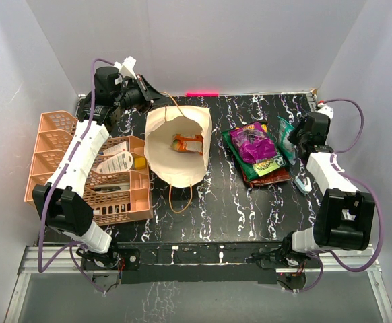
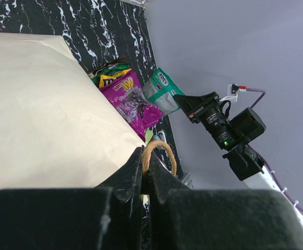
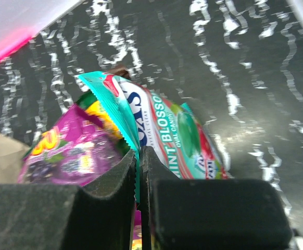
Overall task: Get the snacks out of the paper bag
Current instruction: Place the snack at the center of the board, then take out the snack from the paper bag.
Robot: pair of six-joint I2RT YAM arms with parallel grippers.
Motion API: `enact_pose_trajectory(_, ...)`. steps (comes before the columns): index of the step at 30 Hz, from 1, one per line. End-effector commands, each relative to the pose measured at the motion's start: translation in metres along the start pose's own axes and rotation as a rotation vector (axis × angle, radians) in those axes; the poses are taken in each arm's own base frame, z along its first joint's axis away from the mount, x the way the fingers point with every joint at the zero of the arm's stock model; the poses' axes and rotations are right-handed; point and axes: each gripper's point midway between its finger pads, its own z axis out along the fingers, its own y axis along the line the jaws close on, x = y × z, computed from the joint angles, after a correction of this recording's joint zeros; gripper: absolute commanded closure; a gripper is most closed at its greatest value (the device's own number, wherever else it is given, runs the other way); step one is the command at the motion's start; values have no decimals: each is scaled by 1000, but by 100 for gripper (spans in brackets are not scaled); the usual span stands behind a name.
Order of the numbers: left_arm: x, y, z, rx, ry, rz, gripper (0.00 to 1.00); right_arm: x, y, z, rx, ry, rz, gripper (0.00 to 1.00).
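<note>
The tan paper bag (image 1: pixel 162 161) lies mid-table with its mouth facing up toward the camera; an orange packet (image 1: pixel 186 144) shows inside. My left gripper (image 2: pixel 145 159) is shut on the bag's far rope handle (image 2: pixel 162 151), beside the bag's side (image 2: pixel 42 114). Right of the bag lies a pile of snacks: a magenta packet (image 1: pixel 252 142) on green and brown ones (image 1: pixel 267 176). My right gripper (image 3: pixel 139 156) is shut on the serrated edge of a teal mint candy packet (image 3: pixel 167 130), at the pile's right side (image 1: pixel 287 134).
An orange mesh basket (image 1: pixel 115 195) with white tubes and bottles stands left of the bag, with a second peach basket (image 1: pixel 48 151) beside it. White walls enclose the table. The bag's near handle (image 1: pixel 180 198) lies on the tabletop.
</note>
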Motion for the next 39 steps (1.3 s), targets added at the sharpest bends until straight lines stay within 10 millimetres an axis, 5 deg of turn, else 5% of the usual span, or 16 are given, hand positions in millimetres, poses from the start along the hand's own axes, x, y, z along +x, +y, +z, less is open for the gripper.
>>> enact_pose_trajectory(1, 0, -10, -5, 35, 0, 14, 100, -29, -25, -8, 135, -95, -105, 92)
enact_pose_trajectory(9, 2, -11, -4, 50, 2, 1, 100, 38, 32, -14, -234, 124, -5, 92)
enact_pose_trajectory(11, 2, -11, -5, 48, 2, 0, 100, 55, 32, -20, -256, 160, 21, 87)
enact_pose_trajectory(15, 2, -14, -7, 51, 3, 8, 100, 45, 17, -36, -165, 147, -16, 66)
enact_pose_trajectory(21, 2, -14, -7, 55, -1, 6, 100, -8, 12, -84, -89, 45, -110, 38)
enact_pose_trajectory(25, 5, -9, -4, 56, 0, -7, 100, 7, 22, -111, -181, 22, -79, 22)
enact_pose_trajectory(30, 2, -13, -6, 58, -1, 1, 100, 63, 25, -122, -291, 96, -39, 17)
enact_pose_trajectory(39, 0, -21, -10, 71, -13, 11, 100, 53, 124, -175, -773, 178, -9, 17)
